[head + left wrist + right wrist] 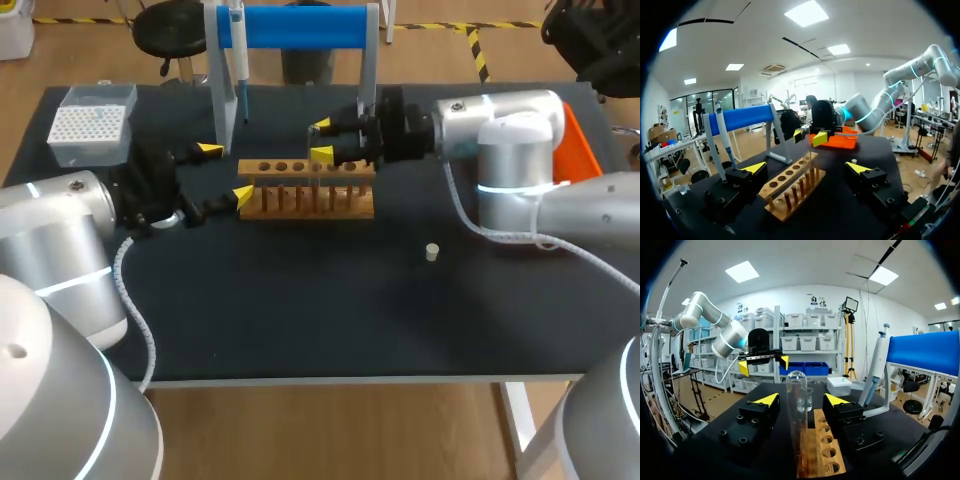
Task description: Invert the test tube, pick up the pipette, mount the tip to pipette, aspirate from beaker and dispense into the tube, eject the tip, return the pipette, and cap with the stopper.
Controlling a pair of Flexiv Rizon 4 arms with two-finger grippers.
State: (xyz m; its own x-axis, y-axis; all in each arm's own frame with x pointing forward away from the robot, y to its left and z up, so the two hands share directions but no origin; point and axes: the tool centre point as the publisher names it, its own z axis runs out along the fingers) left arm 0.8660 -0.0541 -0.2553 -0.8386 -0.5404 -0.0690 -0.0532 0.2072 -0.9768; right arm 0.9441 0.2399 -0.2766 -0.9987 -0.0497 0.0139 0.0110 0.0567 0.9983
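Left pincer wide, right one closing at the rack; tube not yet gripped

Nearest me the stopper (pixel 432 251) lay alone on the table (pixel 300 320), kept aside for the last step, I judged; beyond it the wooden rack (pixel 305 195) ran across my view; my left pincer (pixel 227 172) stood wide astride its left end, probably to steady it, though I could not tell whether it touched; my right pincer (pixel 321 139) was about half open and closing, one finger on each side of the test tube (pixel 796 390) without contact, lined up for a grasp; the tube stood in the rack, long axis upright, rounded closed end up and mouth down, so it wanted turning over; what looked like a beaker (pixel 807 401) sat just beyond it; farthest, the pipette (pixel 240 60) hung tip-down on its blue stand (pixel 300 27), the tip box (pixel 92 122) well off to the left.
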